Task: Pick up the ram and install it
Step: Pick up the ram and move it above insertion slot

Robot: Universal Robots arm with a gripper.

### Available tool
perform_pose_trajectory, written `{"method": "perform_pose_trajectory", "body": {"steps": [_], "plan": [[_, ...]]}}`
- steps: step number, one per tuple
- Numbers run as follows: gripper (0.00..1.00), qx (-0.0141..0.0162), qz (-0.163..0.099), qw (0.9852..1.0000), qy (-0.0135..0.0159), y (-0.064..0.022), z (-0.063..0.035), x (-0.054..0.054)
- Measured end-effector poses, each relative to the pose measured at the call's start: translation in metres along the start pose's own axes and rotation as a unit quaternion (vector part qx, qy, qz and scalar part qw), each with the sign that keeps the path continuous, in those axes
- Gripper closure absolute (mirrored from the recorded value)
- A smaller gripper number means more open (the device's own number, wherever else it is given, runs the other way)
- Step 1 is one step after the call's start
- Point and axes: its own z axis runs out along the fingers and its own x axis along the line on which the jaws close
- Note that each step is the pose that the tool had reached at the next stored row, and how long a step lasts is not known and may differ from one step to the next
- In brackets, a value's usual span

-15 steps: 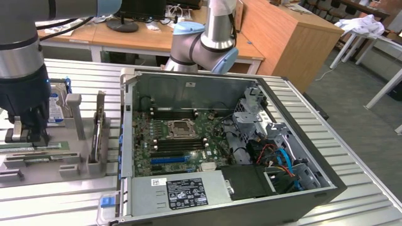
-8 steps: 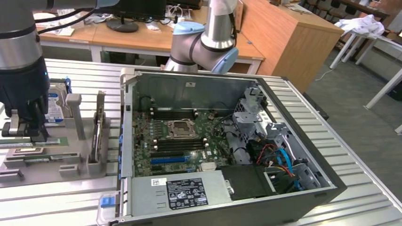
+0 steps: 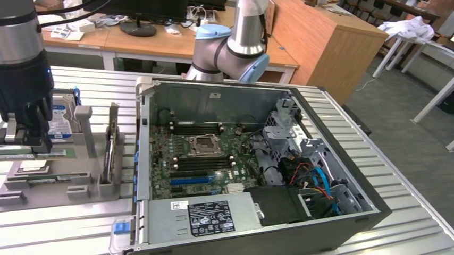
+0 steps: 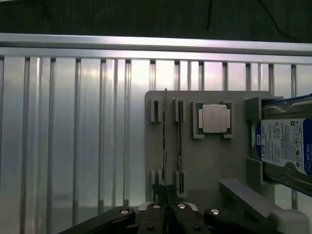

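Note:
The ram (image 4: 165, 141) is a thin green stick seen edge-on, held up above the grey holder tray (image 4: 209, 161). My gripper (image 4: 166, 197) is pinched shut on its near end. A second stick (image 4: 179, 146) stands in a slot of the tray. In the exterior view the gripper (image 3: 27, 142) hangs over the holder tray (image 3: 71, 175) at the exterior view's left, holding the green ram (image 3: 60, 153). The open computer case (image 3: 369, 202) lies to the exterior view's right, with its motherboard (image 3: 177, 178) and dark memory slots (image 3: 202, 127) facing up.
A CPU chip (image 4: 213, 118) sits in a recess of the holder. A silver hard drive (image 4: 285, 148) with a blue label stands in the holder beside it, also seen as the hard drive (image 3: 60, 119). Everything rests on a ribbed metal table (image 4: 73, 136). Wooden desks stand behind.

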Motion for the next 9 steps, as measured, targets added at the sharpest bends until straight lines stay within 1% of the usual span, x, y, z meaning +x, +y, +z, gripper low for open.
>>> {"method": "perform_pose_trajectory", "body": {"steps": [9], "plan": [[0.89, 0.0001, 0.004, 1.0000, -0.0002, 0.0003, -0.0149, -0.001]]}}
